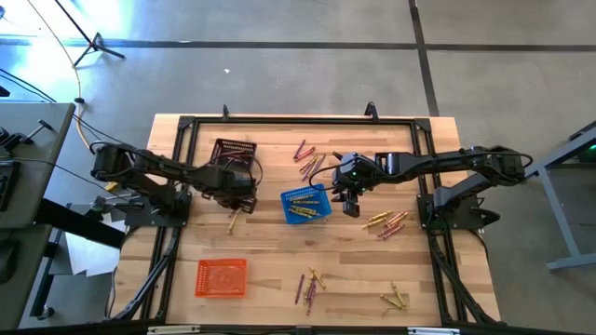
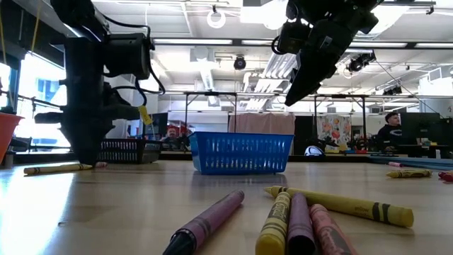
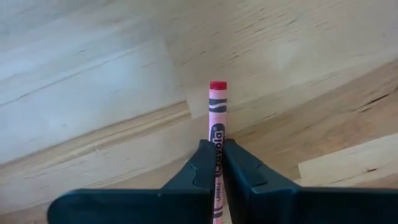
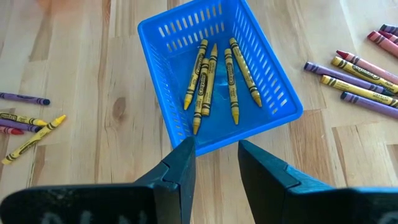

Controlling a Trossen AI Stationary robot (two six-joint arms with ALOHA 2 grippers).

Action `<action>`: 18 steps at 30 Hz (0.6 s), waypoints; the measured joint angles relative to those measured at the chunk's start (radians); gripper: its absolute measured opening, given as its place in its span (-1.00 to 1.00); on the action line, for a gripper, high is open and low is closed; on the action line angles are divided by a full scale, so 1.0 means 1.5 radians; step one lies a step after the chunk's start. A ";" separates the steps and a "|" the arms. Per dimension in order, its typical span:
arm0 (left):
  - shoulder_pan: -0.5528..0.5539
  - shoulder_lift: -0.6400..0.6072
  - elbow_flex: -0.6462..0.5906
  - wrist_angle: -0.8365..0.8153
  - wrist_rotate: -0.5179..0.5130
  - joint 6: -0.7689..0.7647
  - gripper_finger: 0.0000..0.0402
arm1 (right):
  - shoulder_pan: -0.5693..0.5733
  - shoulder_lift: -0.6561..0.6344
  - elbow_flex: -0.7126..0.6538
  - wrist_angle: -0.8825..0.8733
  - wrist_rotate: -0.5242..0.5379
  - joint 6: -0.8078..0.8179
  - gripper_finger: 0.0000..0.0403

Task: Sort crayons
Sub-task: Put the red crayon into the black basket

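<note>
A red-pink crayon (image 3: 217, 102) lies on the wooden table next to the black basket (image 1: 233, 152), with my left gripper (image 3: 217, 148) shut just above it. My right gripper (image 4: 214, 158) hangs open in the air just right of the blue basket (image 4: 186, 28), which holds several yellow crayons (image 4: 214, 78). More crayons lie flat on the table in loose groups: far centre (image 1: 308, 158), right (image 1: 386, 221), near centre (image 1: 308, 284) and near right (image 1: 396, 300). One yellow crayon (image 2: 56, 168) lies beside my left gripper (image 2: 85, 152). My left gripper is shut just above the red-pink crayon's paper-wrapped shaft (image 3: 217, 138), with nothing between its two fingers. The fingers point down at the table. One end of the crayon (image 3: 217, 86) sticks out beyond the fingertips; the crayon rests on the wood.
An orange basket (image 1: 222, 277) stands near the table's front left. A black frame (image 1: 298, 119) runs along the table's far and side edges. Bare wood lies between the blue basket and the near crayon groups.
</note>
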State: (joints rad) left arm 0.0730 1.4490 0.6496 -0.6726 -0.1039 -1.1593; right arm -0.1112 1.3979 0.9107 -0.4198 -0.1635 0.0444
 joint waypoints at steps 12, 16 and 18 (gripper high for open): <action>0.071 -0.008 0.153 0.007 -0.117 0.188 -0.98 | 0.000 0.000 0.000 -0.001 0.002 0.027 -0.47; 0.127 -0.009 0.187 0.016 -0.201 0.277 -0.98 | 0.000 0.000 0.000 -0.001 0.004 0.030 -0.47; 0.160 -0.009 0.192 0.013 -0.239 0.309 -0.98 | 0.000 0.000 0.000 -0.002 0.004 0.030 -0.47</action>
State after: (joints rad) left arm 0.3130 1.4361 0.9380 -0.6532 -0.4617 -0.6959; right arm -0.1108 1.3983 0.9104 -0.4221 -0.1573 0.0891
